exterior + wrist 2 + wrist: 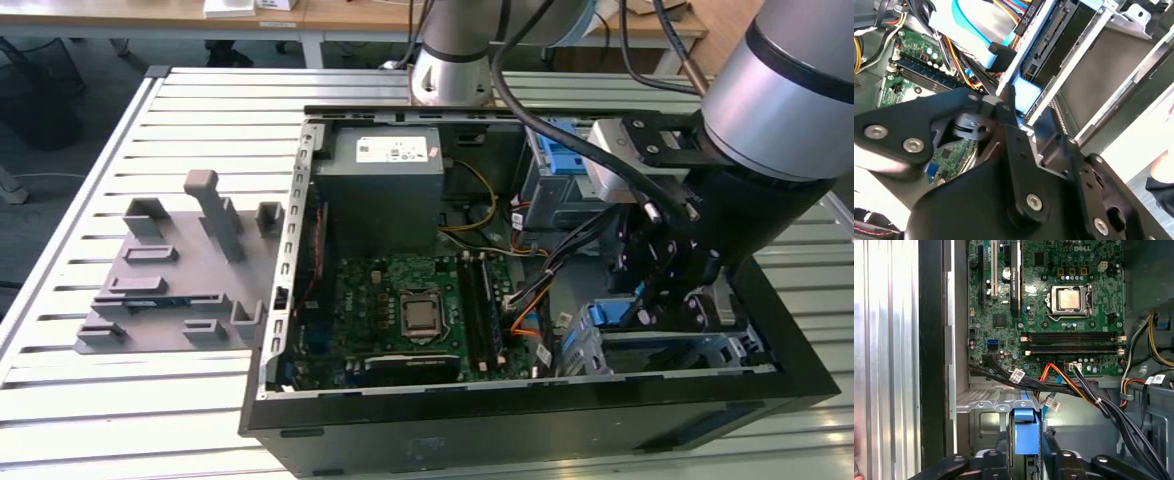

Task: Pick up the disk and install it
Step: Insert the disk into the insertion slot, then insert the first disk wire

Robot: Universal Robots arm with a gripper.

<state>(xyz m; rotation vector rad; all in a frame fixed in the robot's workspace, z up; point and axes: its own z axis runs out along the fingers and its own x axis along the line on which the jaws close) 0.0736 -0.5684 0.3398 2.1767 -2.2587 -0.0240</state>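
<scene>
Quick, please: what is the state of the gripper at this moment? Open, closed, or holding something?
Gripper: closed on the flat disk with blue plastic rails, held edge-on over the grey metal drive bay inside the black computer case.

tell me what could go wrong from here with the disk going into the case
1. The pincer is closed on the disk's blue rail right at the metal drive cage; a small tilt could jam the disk against the cage edge.
2. The bundle of black, orange and blue cables crosses just above the cage, so the disk or the pincer might snag or pinch one.
3. The motherboard lies beside the cage; a slip could strike it.
</scene>
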